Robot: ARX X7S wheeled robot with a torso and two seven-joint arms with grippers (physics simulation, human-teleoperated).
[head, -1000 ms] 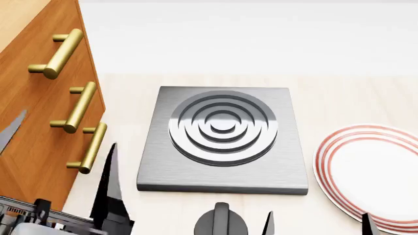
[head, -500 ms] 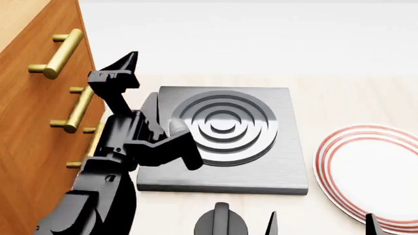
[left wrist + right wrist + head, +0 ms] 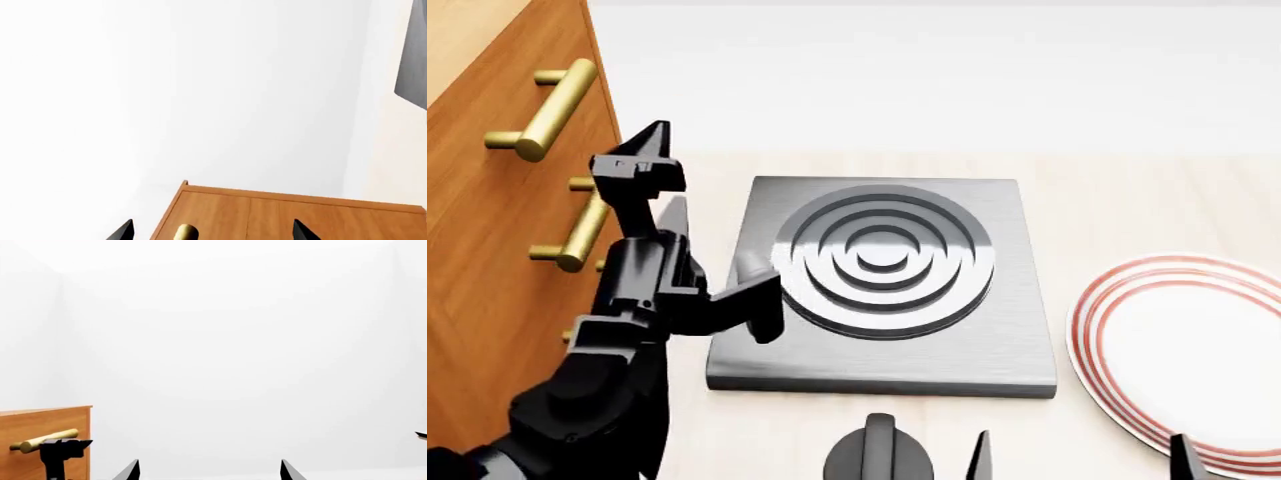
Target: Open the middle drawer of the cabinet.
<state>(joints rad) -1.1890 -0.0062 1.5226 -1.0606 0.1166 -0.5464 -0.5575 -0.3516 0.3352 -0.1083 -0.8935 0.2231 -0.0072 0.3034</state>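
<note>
Pale wood counter (image 3: 1148, 200), white wall behind, and the cabinet (image 3: 487, 260) stands at the left edge of the head view with its three brass handles stacked down the front. Your target, the middle drawer (image 3: 527, 215), is shut flush, its handle (image 3: 585, 232) partly masked by the arm. In the last half second your left gripper (image 3: 657, 175) has slid leftward off the grey stove plate (image 3: 881, 285) and now sits just beside that middle handle, not yet around it. That puts you close to the grasp, I'd say. The forearm rises steeply from the bottom left, wrist cocked, fingertips pointing up and spread apart in the left wrist view. The right gripper (image 3: 208, 470) hangs low, tips apart, holding nothing.
</note>
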